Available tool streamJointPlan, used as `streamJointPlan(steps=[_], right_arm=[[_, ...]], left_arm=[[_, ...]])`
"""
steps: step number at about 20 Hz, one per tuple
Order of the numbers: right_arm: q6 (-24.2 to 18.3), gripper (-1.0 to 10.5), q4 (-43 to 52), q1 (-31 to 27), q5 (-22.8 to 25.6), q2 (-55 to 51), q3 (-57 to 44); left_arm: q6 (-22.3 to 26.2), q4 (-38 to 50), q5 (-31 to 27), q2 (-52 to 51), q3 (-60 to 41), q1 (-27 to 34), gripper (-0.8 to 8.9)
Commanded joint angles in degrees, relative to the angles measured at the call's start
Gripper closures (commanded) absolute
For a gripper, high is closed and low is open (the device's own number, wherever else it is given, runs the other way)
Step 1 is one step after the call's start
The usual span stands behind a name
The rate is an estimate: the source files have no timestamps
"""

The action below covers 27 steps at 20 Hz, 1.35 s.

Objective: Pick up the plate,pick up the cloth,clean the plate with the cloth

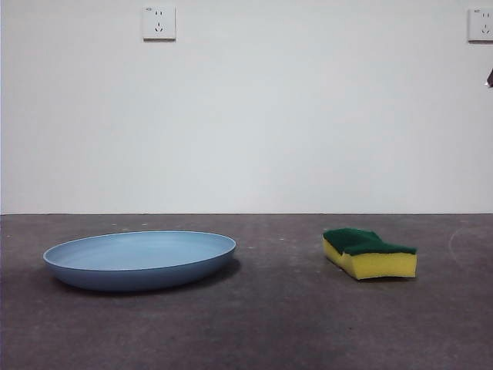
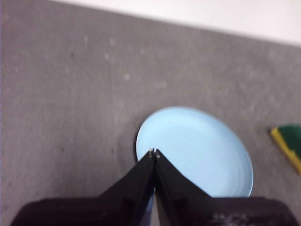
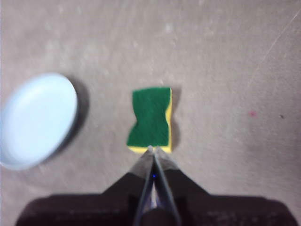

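Observation:
The light blue plate (image 1: 140, 258) lies flat on the dark table at the left of the front view. The cloth (image 1: 370, 252), a yellow sponge with a green top, rests on the table to the plate's right. My left gripper (image 2: 154, 152) hangs high and off to the side of the plate (image 2: 197, 153), shut and holding nothing. High up and off to the right of the cloth (image 3: 150, 117), my right gripper (image 3: 153, 149) is also shut and empty. The plate (image 3: 36, 118) shows beside the cloth in the right wrist view. The cloth (image 2: 289, 141) peeks in at the edge of the left wrist view.
A white wall with two power sockets (image 1: 159, 23) stands behind the grey table (image 1: 269, 324). A small dark arm tip (image 1: 489, 77) shows at the upper right edge of the front view.

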Motion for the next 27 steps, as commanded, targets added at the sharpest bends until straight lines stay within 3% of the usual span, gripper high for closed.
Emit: streamJointPlan(steps=[1,4,5,7,8,9,15,22,27], right_arm=[[-5.1,9.5,-3.8,-0.1,-0.1,3.7,3.0],[-5.9,9.3,-4.7,-0.1,-0.1,5.9,3.6],[-5.9,8.6,-4.7,-0.1,-0.1,6.1,3.6],[-5.9,6.2,-4.7,-0.1,0.2,6.1,3.6],[-5.9,4.9,-4.7,-0.1,0.3,6.1,3.6],[-5.9,4.3,-4.7,-0.1,0.3,6.1,3.6],[-5.1,4.4,-4.7,-0.1,0.1,6.1,3.6],[-4.2,4.4,-4.7,-0.1,0.1,6.1,3.6],[-4.1,4.4,-4.7,-0.1,0.1,6.1,3.6]], left_arm=[[4.8,-6.6,0.0,7.0,5.1,0.1,8.18],[5.0,-10.0,1.5,13.2,8.7,0.1,8.10],[5.0,-9.5,3.7,14.3,8.9,0.1,7.46],[4.4,-6.4,7.8,16.0,8.9,0.1,4.11],[3.0,-4.4,9.0,16.7,8.9,0.1,3.26],[1.6,-2.9,10.4,17.0,8.9,0.0,3.29],[2.5,-2.7,11.3,26.1,12.8,-0.1,3.80],[8.1,-9.7,1.0,49.5,28.1,-3.5,3.80],[8.0,-8.0,-2.0,61.1,31.4,-5.9,3.80]])
